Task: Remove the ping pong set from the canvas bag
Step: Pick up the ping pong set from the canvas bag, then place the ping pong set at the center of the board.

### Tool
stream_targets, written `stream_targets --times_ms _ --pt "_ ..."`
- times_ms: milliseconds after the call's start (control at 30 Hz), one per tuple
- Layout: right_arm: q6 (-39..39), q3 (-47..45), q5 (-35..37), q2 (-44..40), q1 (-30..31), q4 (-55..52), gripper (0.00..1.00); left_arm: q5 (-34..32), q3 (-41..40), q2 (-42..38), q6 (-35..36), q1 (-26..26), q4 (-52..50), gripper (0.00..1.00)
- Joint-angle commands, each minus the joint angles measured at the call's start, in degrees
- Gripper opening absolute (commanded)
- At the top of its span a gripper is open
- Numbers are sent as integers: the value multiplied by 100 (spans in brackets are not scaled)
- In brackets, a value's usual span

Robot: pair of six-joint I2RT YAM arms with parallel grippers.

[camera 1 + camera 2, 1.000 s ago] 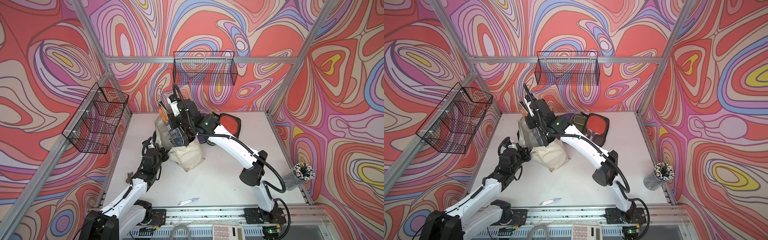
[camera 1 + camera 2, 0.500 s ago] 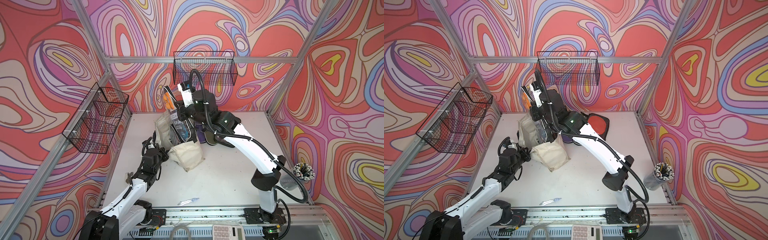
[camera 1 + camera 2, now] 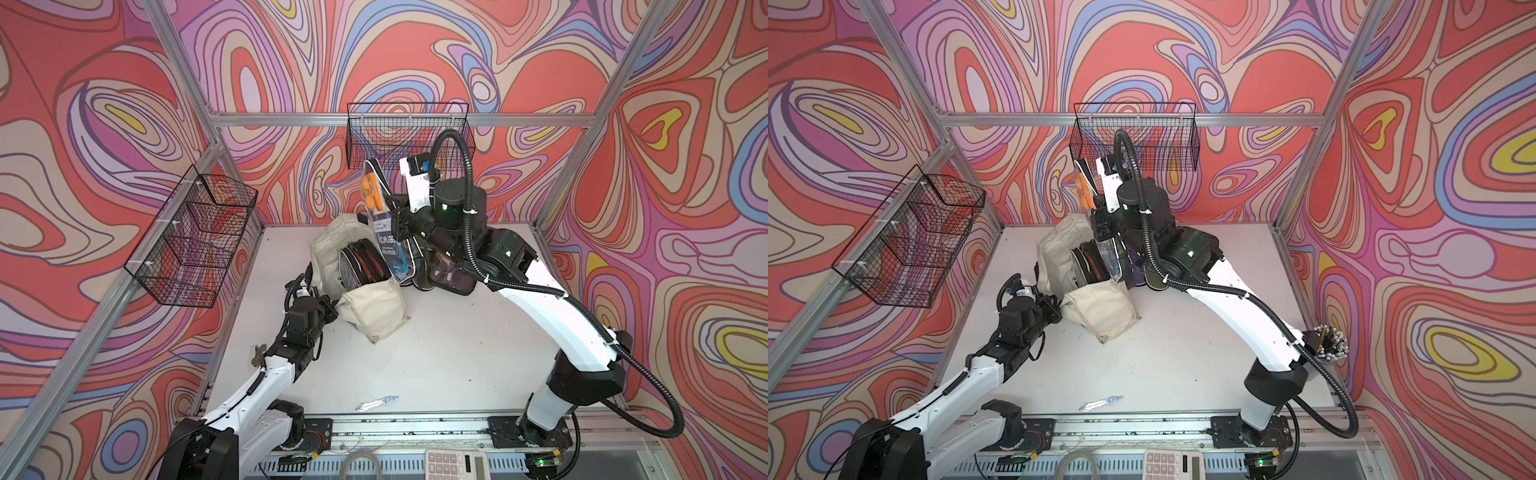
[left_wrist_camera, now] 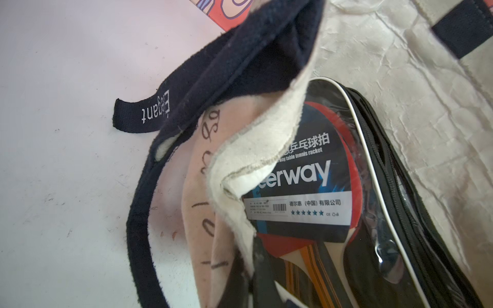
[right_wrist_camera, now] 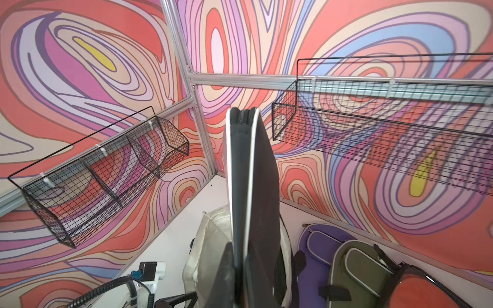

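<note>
Two wire baskets, two robot arms, one canvas bag, one calculator.

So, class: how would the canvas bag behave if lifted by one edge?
Probably floppy: the bag sags in folds, its strap limp. Likely light: thin cloth. It might drag after the set in the right claw unless pinned; the left claw pinches its edge.

Cream-white canvas bag w/ navy strap, black ping pong set w/ white piping & orange balls, purple pouch, olive pouch, black wire baskets, walls in red-pink-purple swirl pattern.
</note>
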Motion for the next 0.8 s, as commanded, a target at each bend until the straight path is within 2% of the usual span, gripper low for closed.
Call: stream_targets --times_ms 0,167,433,767 --pt "-60 -310 575 -516 -19 593 0 -105 67 60 54 2 -112 0" --pt "182 -1036 736 -1037 -364 671 0 -129 90 14 74 6 -156 0" --pt "978 -2590 -382 -1665 -2058 1105 0 -130 81 -79 74 2 -227 0" --pt "1596 -3860 -1565 -1712 -3718 2104 0 -169 90 -175 131 3 -350 0"
